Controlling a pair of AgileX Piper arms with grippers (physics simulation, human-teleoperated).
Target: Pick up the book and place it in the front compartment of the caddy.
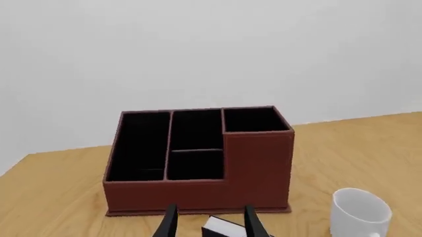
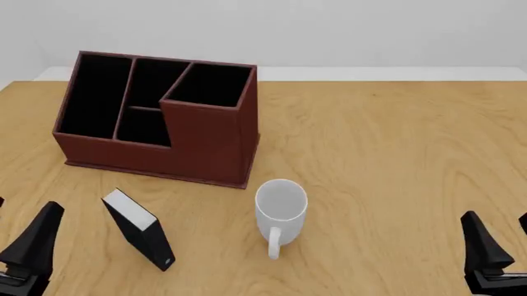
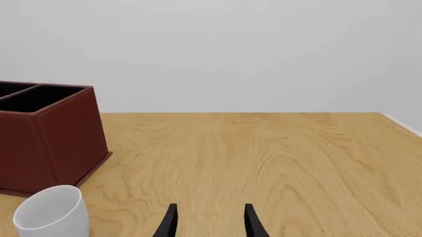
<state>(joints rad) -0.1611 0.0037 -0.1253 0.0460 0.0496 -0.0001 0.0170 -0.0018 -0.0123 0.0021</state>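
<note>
The black book (image 2: 138, 229) with white page edges stands on the table in front of the caddy (image 2: 206, 145), left of the mug. The reddish-brown caddy has black-lined sections, with the tallest section (image 2: 210, 86) at its right end. My left gripper (image 2: 24, 206) is open and empty, near and to the left of the book. In the left wrist view the book (image 1: 221, 227) shows low between the open fingers (image 1: 170, 219), with the caddy (image 1: 257, 163) behind it. My right gripper (image 2: 497, 219) is open and empty at the near right, far from the book.
A white mug (image 2: 280, 206) stands upright right of the book, just in front of the caddy's right corner. It also shows in the left wrist view (image 1: 359, 212) and the right wrist view (image 3: 53, 215). The wooden table (image 2: 395, 154) ends at a white wall behind.
</note>
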